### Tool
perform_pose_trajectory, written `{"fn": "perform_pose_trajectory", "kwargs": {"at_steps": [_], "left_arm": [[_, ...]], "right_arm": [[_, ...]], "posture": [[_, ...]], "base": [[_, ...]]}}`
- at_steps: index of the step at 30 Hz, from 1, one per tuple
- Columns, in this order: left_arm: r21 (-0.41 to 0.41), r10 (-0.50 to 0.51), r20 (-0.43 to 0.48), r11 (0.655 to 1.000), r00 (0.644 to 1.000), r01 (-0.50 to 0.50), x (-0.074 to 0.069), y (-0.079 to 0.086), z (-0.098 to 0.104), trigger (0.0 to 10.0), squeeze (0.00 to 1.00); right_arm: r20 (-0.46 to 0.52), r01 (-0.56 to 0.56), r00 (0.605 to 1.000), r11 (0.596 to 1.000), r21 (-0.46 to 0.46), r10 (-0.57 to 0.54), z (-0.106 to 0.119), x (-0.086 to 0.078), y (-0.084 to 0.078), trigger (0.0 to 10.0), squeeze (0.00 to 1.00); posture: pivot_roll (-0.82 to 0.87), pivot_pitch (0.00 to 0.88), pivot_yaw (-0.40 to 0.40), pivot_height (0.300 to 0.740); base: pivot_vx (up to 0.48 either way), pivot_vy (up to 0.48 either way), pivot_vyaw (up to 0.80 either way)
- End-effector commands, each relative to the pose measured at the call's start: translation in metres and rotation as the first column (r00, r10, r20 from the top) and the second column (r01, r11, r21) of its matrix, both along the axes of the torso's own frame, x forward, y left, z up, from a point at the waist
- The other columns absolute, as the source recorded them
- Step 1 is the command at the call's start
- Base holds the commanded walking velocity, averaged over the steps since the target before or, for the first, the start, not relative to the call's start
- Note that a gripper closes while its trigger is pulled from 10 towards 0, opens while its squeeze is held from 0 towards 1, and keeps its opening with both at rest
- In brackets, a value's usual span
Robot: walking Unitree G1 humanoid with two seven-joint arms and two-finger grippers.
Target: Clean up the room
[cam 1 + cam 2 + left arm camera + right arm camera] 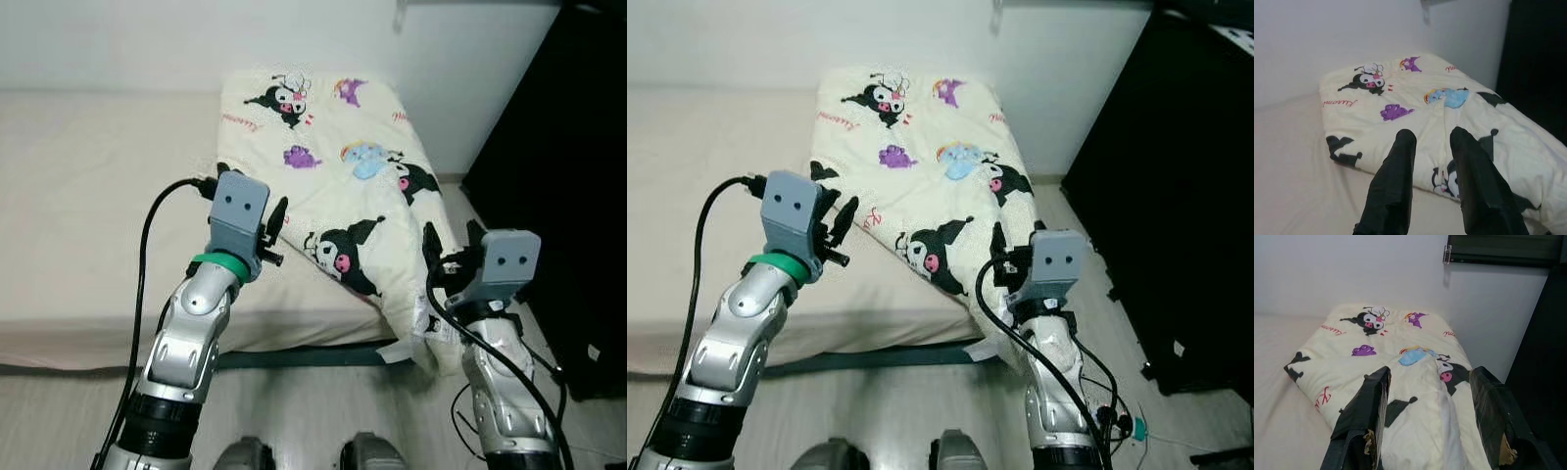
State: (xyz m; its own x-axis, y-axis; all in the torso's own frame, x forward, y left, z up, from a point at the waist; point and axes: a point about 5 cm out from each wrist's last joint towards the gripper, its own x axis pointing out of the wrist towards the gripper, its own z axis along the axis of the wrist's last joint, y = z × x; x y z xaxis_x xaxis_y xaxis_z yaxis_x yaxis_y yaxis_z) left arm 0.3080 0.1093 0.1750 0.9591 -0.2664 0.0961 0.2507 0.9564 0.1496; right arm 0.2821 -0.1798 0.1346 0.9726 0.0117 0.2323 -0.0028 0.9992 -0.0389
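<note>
The quilt (333, 147) is soft, puffy cream cloth, matt, printed with cartoon figures, and it lies on a smooth, matt beige bed sheet (88, 196). Both arms are brushed silver metal, and the left gripper (1432, 142) has smooth, slightly shiny black fingers. The wall (118, 44) is plain matt white; the floor (59, 411) looks like pale wood-grain boards.

left pincer (1432, 139): raised, fingers apart | right pincer (1430, 382): raised, fingers spread wide
</note>
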Motion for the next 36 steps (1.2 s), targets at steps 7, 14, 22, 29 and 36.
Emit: {"fn": "perform_pose_trajectory", "kwargs": {"at_steps": [7,14,22,29,36], "left_arm": [[0.003,0.004,-0.025,1.0,1.0,-0.004,-0.002,0.001,-0.005,10.0,0.0],[0.005,0.006,-0.026,1.0,1.0,-0.006,-0.003,0.002,-0.005,10.0,0.0],[0.006,0.015,-0.029,1.0,0.999,-0.015,-0.006,0.003,-0.004,10.0,0.0],[0.011,0.027,-0.033,1.0,0.999,-0.027,-0.01,0.005,-0.004,10.0,0.0],[0.017,0.048,-0.032,0.999,0.998,-0.047,-0.013,0.01,-0.002,10.0,0.0]], "right_arm": [[-0.012,-0.009,1.0,1.0,0.0,0.009,-0.003,0.003,-0.001,10.0,0.0],[-0.008,-0.012,1.0,1.0,-0.002,0.012,-0.003,0.005,-0.002,10.0,0.0],[0.005,-0.044,0.999,0.999,-0.02,0.044,0.001,0.013,-0.005,10.0,0.0],[0.003,-0.082,0.997,0.996,-0.045,0.082,0.008,0.029,-0.011,10.0,0.0],[-0.002,-0.155,0.988,0.988,0.006,0.155,0.018,0.051,-0.013,10.0,0.0]], "posture": [[-0.08,0.004,0.046,0.599],[-0.07,0.007,0.047,0.569],[-0.04,0.036,0.036,0.539],[-0.01,0.068,0.025,0.514],[0.02,0.085,0.022,0.499]], "base": [[0.0,0.0,0.0],[0.0,0.0,0.0],[0.0,0.0,0.0],[0.0,0.0,0.0],[0.0,0.0,0.0]]}}
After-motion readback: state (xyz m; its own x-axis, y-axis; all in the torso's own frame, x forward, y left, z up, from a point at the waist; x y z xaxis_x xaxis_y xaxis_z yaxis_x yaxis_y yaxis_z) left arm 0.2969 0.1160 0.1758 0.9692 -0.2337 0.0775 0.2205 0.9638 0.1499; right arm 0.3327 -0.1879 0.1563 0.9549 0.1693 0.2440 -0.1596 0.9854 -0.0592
